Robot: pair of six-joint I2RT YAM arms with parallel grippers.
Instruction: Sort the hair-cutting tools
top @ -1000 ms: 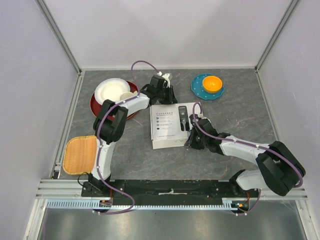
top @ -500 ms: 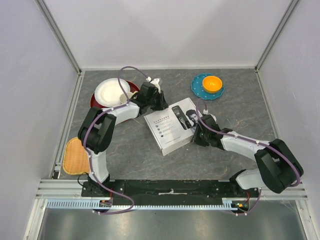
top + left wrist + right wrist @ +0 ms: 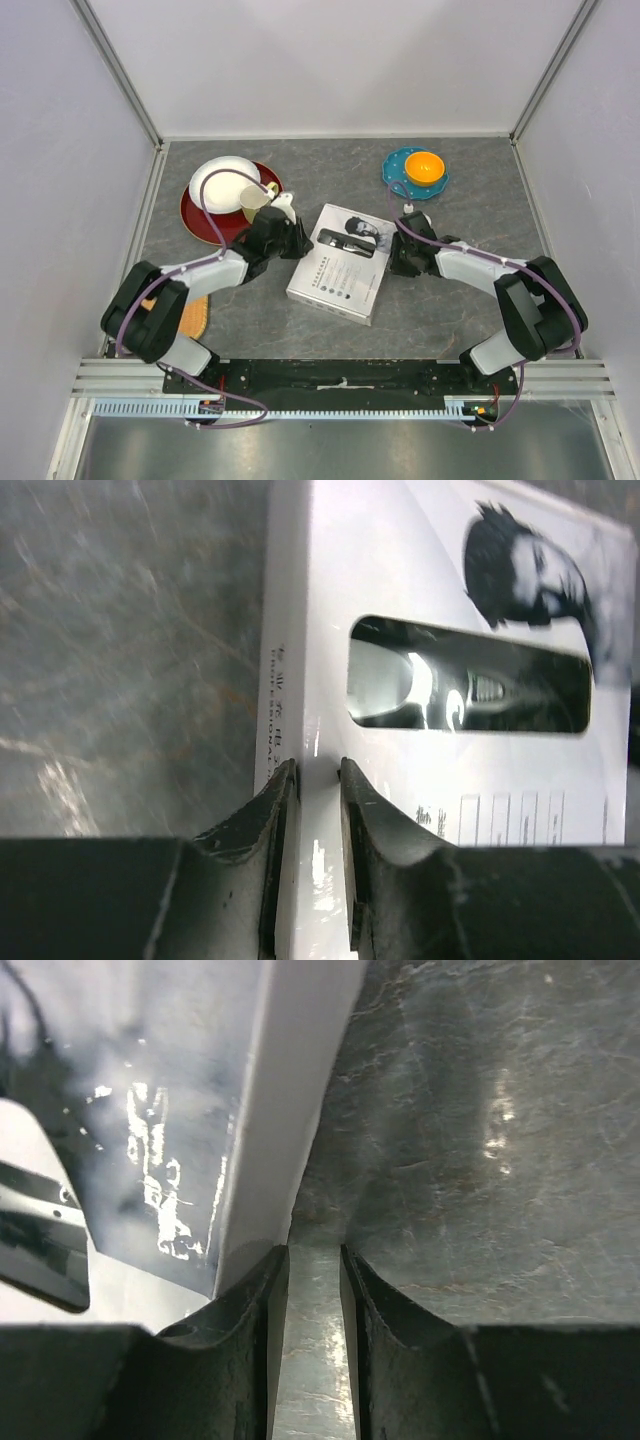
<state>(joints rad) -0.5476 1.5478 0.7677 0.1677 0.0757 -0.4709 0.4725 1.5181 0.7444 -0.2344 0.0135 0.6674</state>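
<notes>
A white cardboard box (image 3: 338, 265) lies flat in the middle of the table. Through its cut-out window shows the black-and-silver hair clipper (image 3: 470, 685), seen from above as a dark strip (image 3: 352, 236). My left gripper (image 3: 310, 780) is shut on the box's left edge, about midway along it. My right gripper (image 3: 315, 1260) sits low at the box's right side (image 3: 398, 262). Its jaws stand slightly apart with only table between them, and the box wall (image 3: 290, 1090) lies just left of its left finger. The comb attachments and the brush are hidden.
A red plate (image 3: 200, 222) with a white plate and a cup (image 3: 255, 197) on it stands at the back left. A teal plate (image 3: 397, 180) holding an orange bowl (image 3: 424, 166) is at the back right. A woven mat (image 3: 196, 312) lies under the left arm.
The left gripper has pulled back toward the near left, and the box has turned counter-clockwise with it. The right gripper has stayed along the box's right side.
</notes>
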